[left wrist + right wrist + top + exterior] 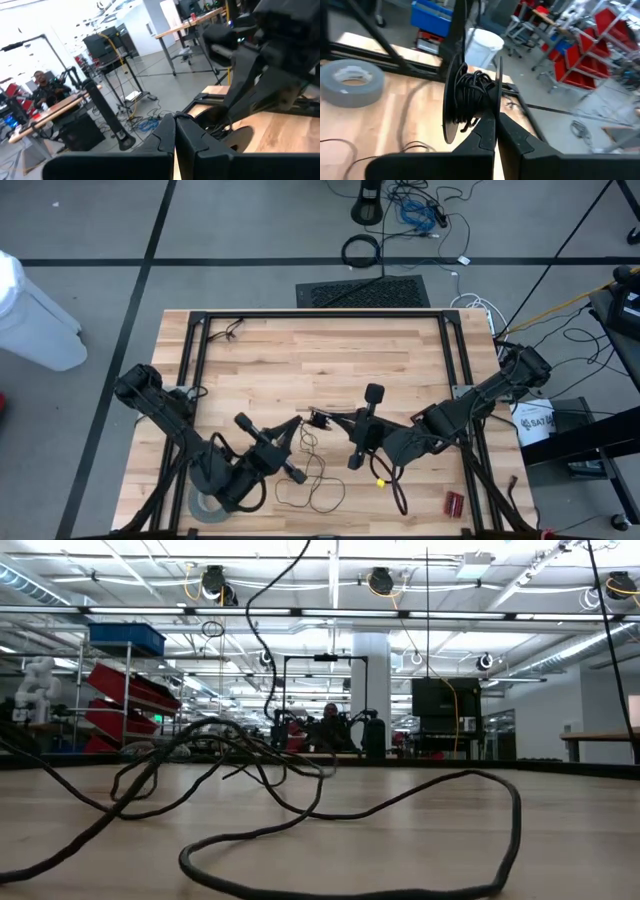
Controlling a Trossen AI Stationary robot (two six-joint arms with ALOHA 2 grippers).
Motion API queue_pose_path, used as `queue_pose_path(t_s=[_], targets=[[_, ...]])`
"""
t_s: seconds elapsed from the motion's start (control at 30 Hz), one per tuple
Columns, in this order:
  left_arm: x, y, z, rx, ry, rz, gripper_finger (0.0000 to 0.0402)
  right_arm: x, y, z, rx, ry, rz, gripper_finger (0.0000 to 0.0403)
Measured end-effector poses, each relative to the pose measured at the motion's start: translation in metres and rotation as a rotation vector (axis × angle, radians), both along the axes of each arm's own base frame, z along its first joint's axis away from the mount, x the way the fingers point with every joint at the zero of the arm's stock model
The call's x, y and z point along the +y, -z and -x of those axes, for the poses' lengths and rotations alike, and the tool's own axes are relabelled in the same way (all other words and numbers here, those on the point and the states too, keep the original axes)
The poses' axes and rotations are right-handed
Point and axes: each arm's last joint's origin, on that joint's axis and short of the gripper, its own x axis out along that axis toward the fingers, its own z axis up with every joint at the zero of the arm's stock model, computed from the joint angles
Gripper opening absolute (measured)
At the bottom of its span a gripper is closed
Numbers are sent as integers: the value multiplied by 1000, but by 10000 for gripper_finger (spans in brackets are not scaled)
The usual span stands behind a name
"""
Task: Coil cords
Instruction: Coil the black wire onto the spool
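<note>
left gripper: fingers together, above the table mid-front, aimed at the spool; the wire pinched at the fingertips
right gripper: fingers closed, clamped on the rim of the spool
spool: small black disc reel, held edge-up off the table between the two grippers, dark wire bunched around its hub
wire: very thin and dark, ran down from the spool and lay in loose loops on the table, near the front edge between the arms
low view: only cord loops on the table in the foreground, grippers not shown
tape: grey roll, flat on the table front-left beside the left arm base, apart from the wire
yellow bit: small, on the right arm's hanging cable
red item: front-right of the table, well clear of the wire
</note>
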Motion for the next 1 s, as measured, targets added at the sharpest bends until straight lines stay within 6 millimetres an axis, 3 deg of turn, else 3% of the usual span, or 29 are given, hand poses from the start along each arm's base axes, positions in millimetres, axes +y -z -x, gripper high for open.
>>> queue_pose_path(t_s=[0.37, 0.73, 1.0], targets=[[15, -28, -11, -12, 30, -49, 4, -12, -9, -7, -52, 92, 85, 0], [33, -21, -26, -7, -31, -35, 4, -34, -11, -15, -67, 185, 78, 0], [32, 0, -31, -27, -11, 21, 4, -38, -10, -16, -53, 213, 104, 0]])
